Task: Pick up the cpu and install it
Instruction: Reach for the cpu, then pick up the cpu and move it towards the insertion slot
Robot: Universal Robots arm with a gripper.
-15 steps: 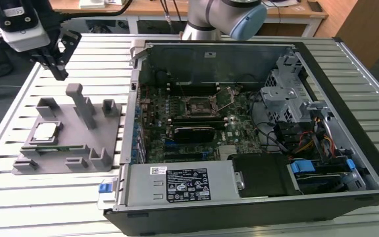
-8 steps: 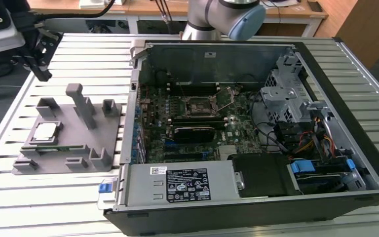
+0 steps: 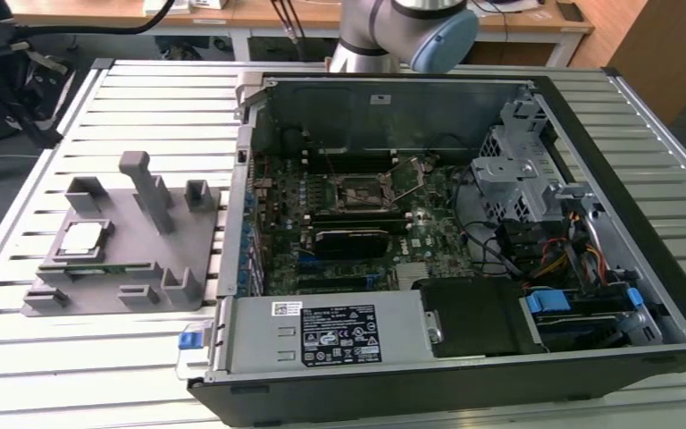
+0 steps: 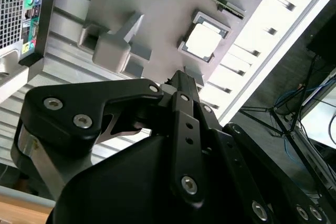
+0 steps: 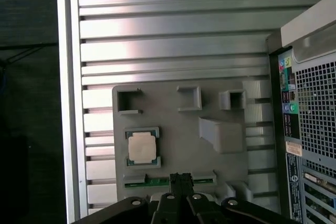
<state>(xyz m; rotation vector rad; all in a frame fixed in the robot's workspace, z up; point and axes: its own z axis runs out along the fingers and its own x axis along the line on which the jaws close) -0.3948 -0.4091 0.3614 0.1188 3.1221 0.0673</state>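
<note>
silvery cpu [image 3: 81,238] [image 5: 142,147] lies flat in square recess of grey fixture block [image 3: 117,268] on slatted metal table [image 3: 153,98], exterior view's left of open pc case [image 3: 629,179]. gripper [image 5: 181,178] above fixture edge near cpu, not touching, fingertips pressed together, pinching nothing. black socket [image 3: 361,189] inside case.

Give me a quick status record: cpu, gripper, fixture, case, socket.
cpu: lying in a recess of the grey fixture, not gripped
gripper: above the fixture, apart from the cpu, jaws shut, empty
computer case: open, on the exterior view's right of the fixture
socket: inside the case
</note>
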